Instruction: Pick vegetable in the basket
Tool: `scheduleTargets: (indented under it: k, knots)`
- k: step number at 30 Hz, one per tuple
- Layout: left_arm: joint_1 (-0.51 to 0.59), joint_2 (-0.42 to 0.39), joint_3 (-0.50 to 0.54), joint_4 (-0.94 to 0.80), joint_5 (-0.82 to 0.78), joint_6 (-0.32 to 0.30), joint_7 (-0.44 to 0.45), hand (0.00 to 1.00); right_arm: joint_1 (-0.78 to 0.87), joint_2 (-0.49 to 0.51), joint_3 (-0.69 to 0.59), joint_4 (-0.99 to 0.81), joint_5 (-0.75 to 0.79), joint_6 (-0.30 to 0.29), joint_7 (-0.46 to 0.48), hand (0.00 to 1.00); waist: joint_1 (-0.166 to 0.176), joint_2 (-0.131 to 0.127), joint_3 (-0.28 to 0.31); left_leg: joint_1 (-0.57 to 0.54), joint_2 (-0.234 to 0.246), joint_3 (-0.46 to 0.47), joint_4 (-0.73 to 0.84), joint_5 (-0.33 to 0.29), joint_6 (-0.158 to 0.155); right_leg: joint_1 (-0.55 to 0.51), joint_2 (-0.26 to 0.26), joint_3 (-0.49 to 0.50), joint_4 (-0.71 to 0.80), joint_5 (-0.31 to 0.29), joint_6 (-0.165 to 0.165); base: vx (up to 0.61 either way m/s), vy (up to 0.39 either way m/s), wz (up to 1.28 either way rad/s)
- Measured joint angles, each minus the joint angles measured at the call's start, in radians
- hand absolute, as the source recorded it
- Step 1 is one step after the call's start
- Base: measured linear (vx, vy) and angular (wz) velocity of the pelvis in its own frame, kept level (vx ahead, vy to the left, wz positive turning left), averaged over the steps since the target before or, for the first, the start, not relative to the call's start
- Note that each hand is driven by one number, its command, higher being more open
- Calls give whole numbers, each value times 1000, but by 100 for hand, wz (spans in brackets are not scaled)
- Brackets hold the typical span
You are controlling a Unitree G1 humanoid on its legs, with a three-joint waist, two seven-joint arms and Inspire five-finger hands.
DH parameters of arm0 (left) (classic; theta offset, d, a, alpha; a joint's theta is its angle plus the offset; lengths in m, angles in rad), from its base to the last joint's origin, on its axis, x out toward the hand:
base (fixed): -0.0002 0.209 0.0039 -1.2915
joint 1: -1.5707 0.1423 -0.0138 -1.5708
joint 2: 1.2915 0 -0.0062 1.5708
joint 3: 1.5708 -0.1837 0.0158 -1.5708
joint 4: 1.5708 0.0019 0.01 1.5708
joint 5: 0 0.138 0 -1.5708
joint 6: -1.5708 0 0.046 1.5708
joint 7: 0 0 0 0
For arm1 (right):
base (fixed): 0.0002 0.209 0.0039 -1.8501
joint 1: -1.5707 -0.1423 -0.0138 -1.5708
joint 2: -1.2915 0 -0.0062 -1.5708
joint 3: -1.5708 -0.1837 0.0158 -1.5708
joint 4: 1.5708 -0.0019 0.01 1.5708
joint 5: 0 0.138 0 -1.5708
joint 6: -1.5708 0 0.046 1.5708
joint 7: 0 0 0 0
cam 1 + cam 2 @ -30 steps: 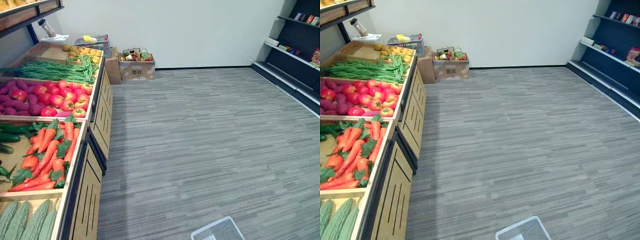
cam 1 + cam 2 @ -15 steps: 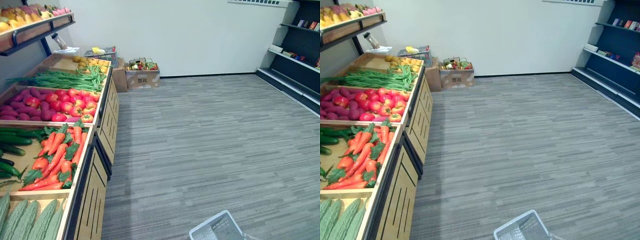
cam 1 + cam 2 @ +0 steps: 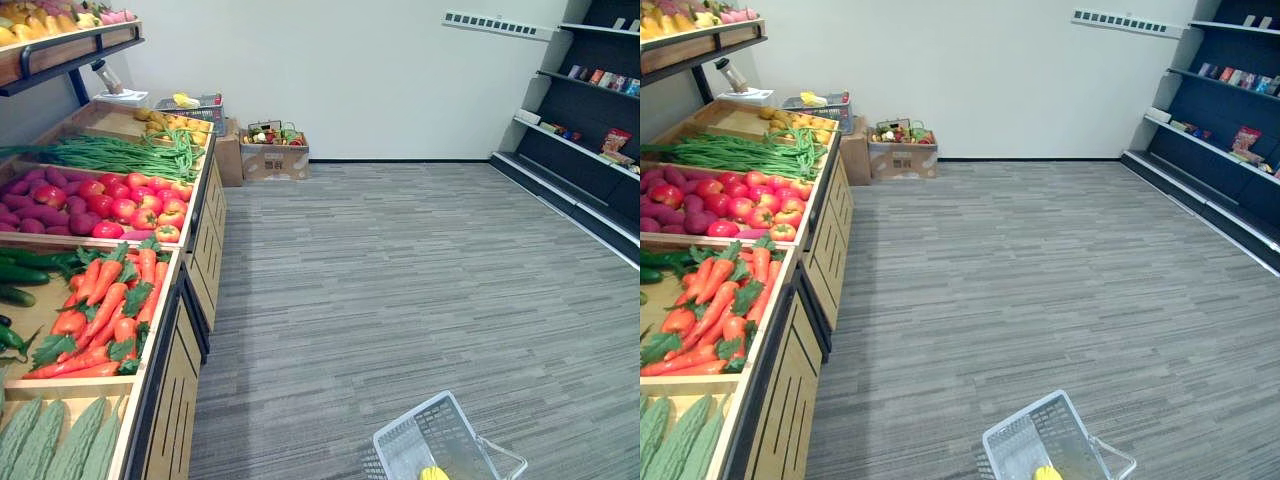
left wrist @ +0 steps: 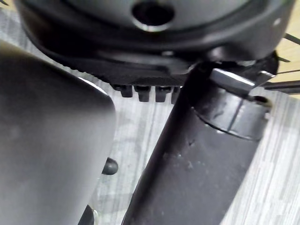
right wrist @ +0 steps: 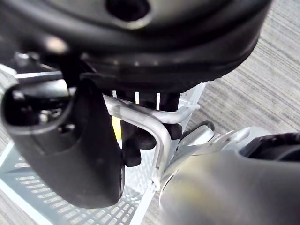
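Fingers (image 5: 136, 140) of your right hand (image 5: 168, 51) are curled under the basket handle (image 5: 154, 119), with the thumb (image 5: 70, 145) beside it. That's a closed grip on the handle. Your left hand (image 4: 122, 51) shows in its wrist view over the grey floor (image 3: 400, 260); can't tell its state from that angle.

Your basket (image 3: 405, 418) is white slotted plastic, near right in the head views, over the floor. One yellow item (image 3: 433, 474) lies in it at the near edge; can't tell what kind. The same yellow shows past the handle in the right wrist view.

The vegetables sit on the wooden stand (image 3: 175, 370) along your left, well apart from the basket. Near to far:
- bitter gourds (image 3: 60, 445)
- carrots (image 3: 105, 310), with cucumbers (image 3: 20, 272) to their left
- tomatoes (image 3: 130, 205), with purple-red produce (image 3: 30, 190) to their left
- green beans (image 3: 120, 155)
- yellow-brown produce (image 3: 175, 122) at the far end

An upper shelf (image 3: 70, 45) above the stand carries yellow and pink fruit.

At the far wall a cardboard box (image 3: 273, 160) of mixed items sits just beside the stand's far end. Dark shelving (image 3: 590, 130) runs along your right.
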Motion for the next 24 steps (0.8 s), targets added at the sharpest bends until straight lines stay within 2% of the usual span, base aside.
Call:
scheduleTargets:
  k: [1,2,3,4,5,6,7,8,9,12,13,15,16,17,18,19,20,21,23,24]
  knots:
    - [-1,-3,1,2,0,4,0,100,-1,3,0,-2,9,3,0,0,-2,11,5,4,18,-7,-12,-1,-1,-19,22,11,-35,5,3,14,-75,23]
    - [-1,-6,13,1,1,9,0,100,0,7,-2,-6,29,4,-1,0,-5,13,10,18,28,-17,-41,-1,-2,-39,33,17,-112,35,21,75,-156,36]
    - [3,-14,43,0,0,12,6,100,6,9,-18,-15,39,8,-4,0,-9,15,16,42,37,-31,-65,-4,-8,-37,31,6,-164,121,25,136,-179,40]
    - [7,-17,53,0,-1,13,10,100,15,14,-22,-20,39,11,-9,0,-8,18,17,54,43,-38,-81,-5,-15,-23,31,-9,-174,169,14,349,-247,48]
    - [10,-36,76,-1,0,15,20,100,20,5,-22,-33,35,14,-19,0,-5,32,31,86,61,-44,-106,10,-31,-13,45,-42,-121,139,-30,357,-200,36]
    - [9,-37,83,-6,-2,15,20,100,20,4,-22,-43,28,15,-20,0,-2,30,40,92,62,-51,-108,25,-43,-30,39,-48,-66,109,-44,422,-248,44]
    - [10,-36,88,-12,-2,16,20,100,22,3,-22,-52,5,23,-23,0,-1,23,49,104,63,-68,-110,45,-67,-49,22,-69,21,44,-55,253,-177,36]
    - [11,-36,96,-12,-1,17,20,100,25,3,-21,-54,-4,26,-24,0,-1,20,50,115,61,-75,-110,54,-73,-48,13,-80,55,14,-56,309,-225,57]
    - [16,-36,118,-12,-1,17,18,100,32,3,-21,-64,-3,33,-30,0,-2,9,49,129,54,-87,-109,71,-75,-46,-12,-101,116,-41,-55,248,-170,55]
    - [29,-36,161,-24,-2,24,-1,100,31,5,-22,-67,0,46,-45,0,-1,-8,28,130,51,-89,-70,109,-82,-31,-38,-123,182,-126,-55,298,-238,44]
    - [30,-35,162,-26,-2,26,-2,100,31,5,-22,-66,-1,51,-47,0,0,-11,24,120,52,-94,-50,118,-71,-20,-38,-129,170,-134,-61,225,-230,37]
    - [30,-26,162,-25,-47,38,-2,100,31,1,-23,-47,-9,80,-56,0,-3,-14,-2,34,58,-131,95,146,-66,34,-26,-163,75,-146,-71,242,-272,59]
    - [25,-21,173,-25,-96,38,-5,100,37,-3,-20,-37,-21,93,-63,0,-5,-6,-6,-61,79,-138,274,174,-85,95,-7,-188,1,-146,-70,218,-254,85]
    - [18,-21,189,-28,-129,36,-4,100,49,-6,-20,-37,-20,108,-66,0,-6,-1,-3,-147,107,-116,438,172,-72,151,18,-199,-58,-136,-75,223,-255,80]
    - [20,-20,188,-34,-142,16,1,100,52,-8,-20,-23,-15,115,-70,0,-1,-3,-2,-187,116,-90,520,145,-59,188,28,-203,-93,-125,-85,197,-176,49]
    - [21,-19,180,-44,-170,-30,2,100,53,-15,-19,20,0,124,-78,0,19,-15,-1,-245,122,-16,588,92,-42,255,32,-216,-154,-106,-88,254,-164,24]
    - [20,-16,164,-42,-187,-58,-2,100,57,-17,-18,37,1,122,-76,0,33,-32,-1,-287,107,77,548,51,-47,304,23,-222,-195,-98,-76,268,-129,16]
    - [17,-14,143,-42,-190,-67,-4,100,57,-17,-16,41,0,119,-74,0,34,-38,0,-304,91,114,502,43,-48,320,17,-225,-208,-96,-74,281,-93,19]
    - [3,-12,91,-39,-189,-100,-25,100,51,-22,-14,46,-2,85,-60,0,33,-44,23,-369,7,162,300,52,-54,365,-2,-230,-231,-100,-55,321,-18,15]
    - [-4,-10,68,-37,-189,-110,-33,100,49,-23,-20,49,-6,65,-50,0,35,-45,44,-388,-47,158,179,149,-29,389,-16,-228,-233,-107,-40,279,58,-5]
